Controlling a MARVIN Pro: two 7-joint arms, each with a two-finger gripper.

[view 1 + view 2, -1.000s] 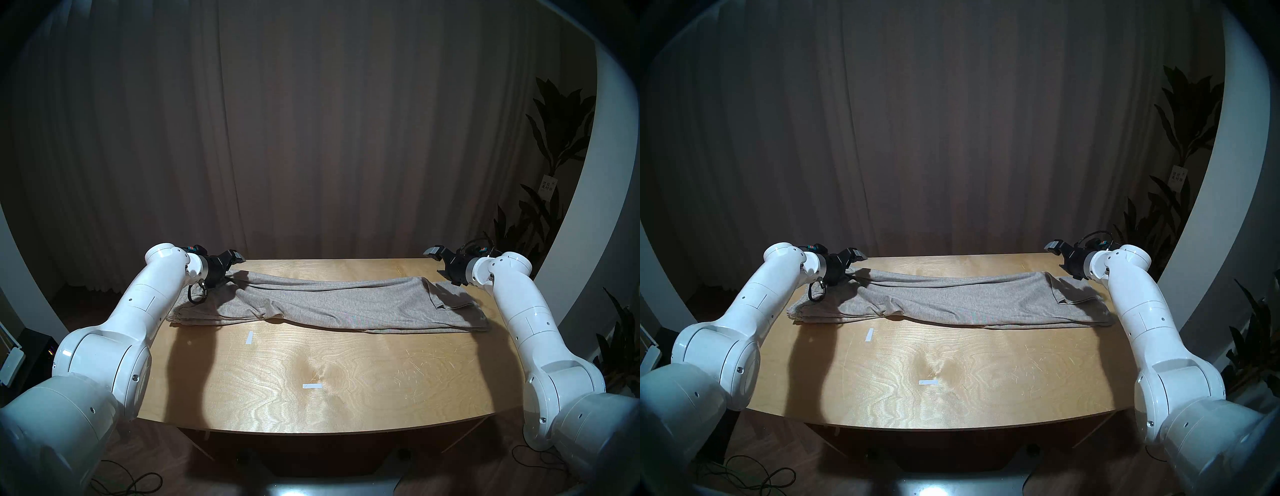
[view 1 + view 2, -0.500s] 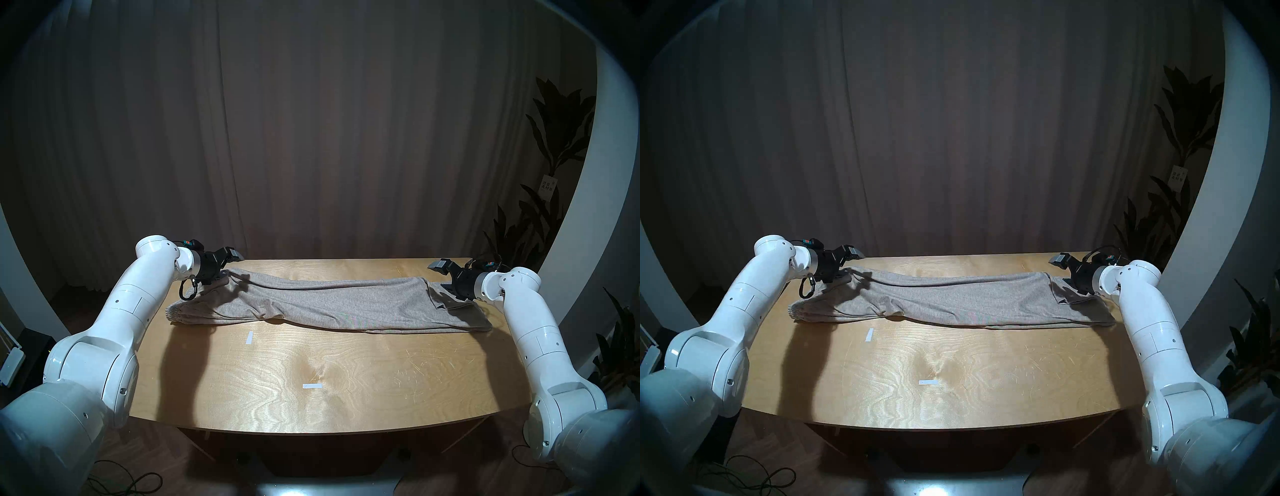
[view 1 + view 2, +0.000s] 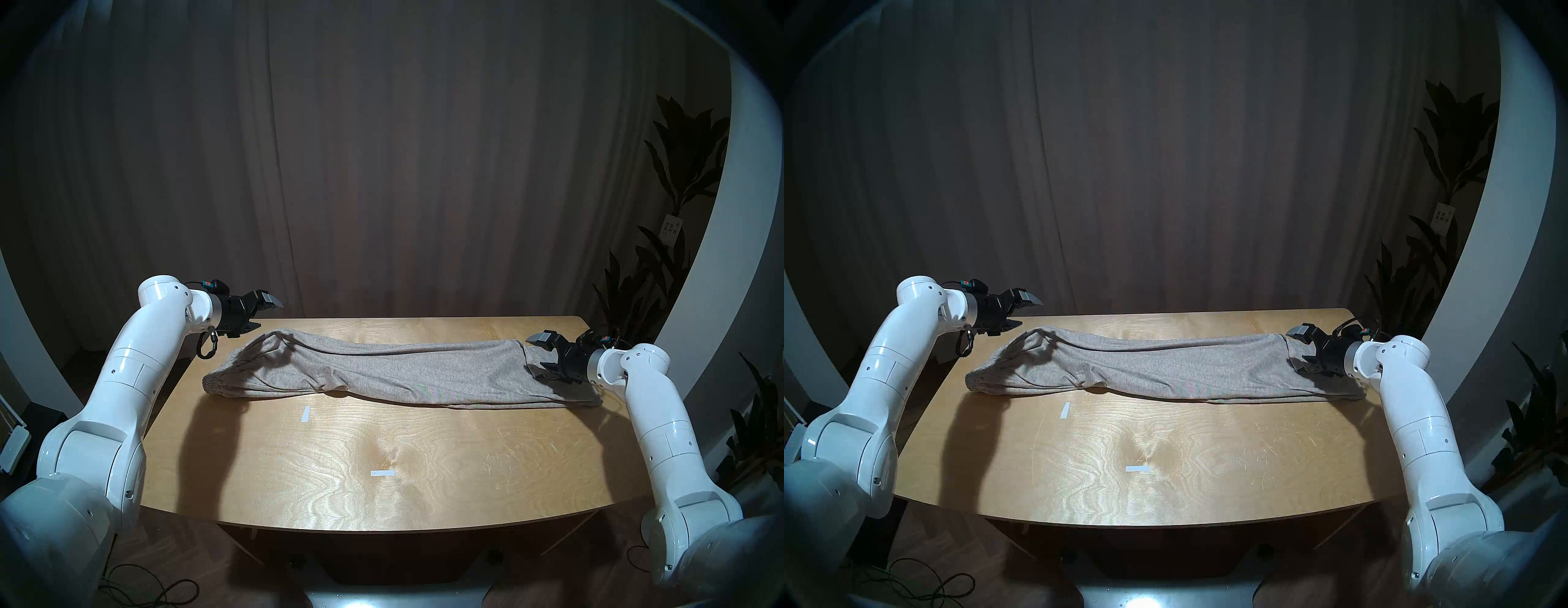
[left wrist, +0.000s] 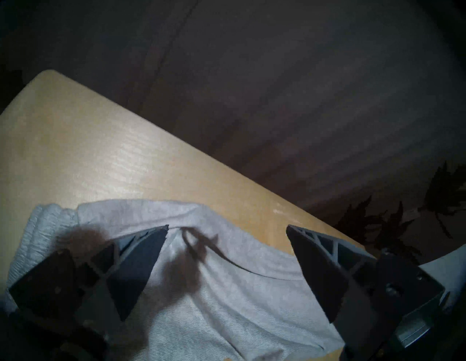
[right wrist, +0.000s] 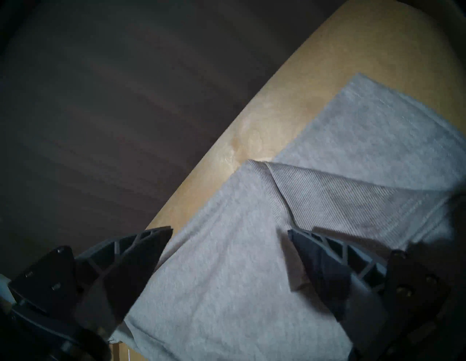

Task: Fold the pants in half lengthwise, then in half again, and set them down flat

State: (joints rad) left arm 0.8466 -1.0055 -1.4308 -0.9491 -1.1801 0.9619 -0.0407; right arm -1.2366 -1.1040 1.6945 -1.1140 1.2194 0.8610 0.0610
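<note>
At the left, the left gripper [image 3: 262,311] hangs in the air off the far left corner of the table [image 3: 382,488], its fingers [image 4: 141,264] spread wide with nothing between them, clear of the cloth; it looks to have let go so the fabric can settle on its own. Just beside and below it lies the gathered waistband [image 3: 220,381] of the pants [image 3: 382,371], which stretch across the far half of the table from left to right, one leg laid over the other, so the first lengthwise fold seems done. A soft ridge stands up near the waist, and the top layer is not quite square with the one beneath, which may want smoothing before the next fold. Two small white strips [image 3: 305,414] sit on the bare wood nearer the robot, likely placement marks; no writing shows on them. At the right, the right gripper [image 3: 545,354] sits low over the leg ends [image 5: 365,131], fingers [image 5: 320,262] also spread and pinching nothing. Farther right, a tag [image 3: 672,226] hangs on a plant [image 3: 679,170]; its print is too small to read.
</note>
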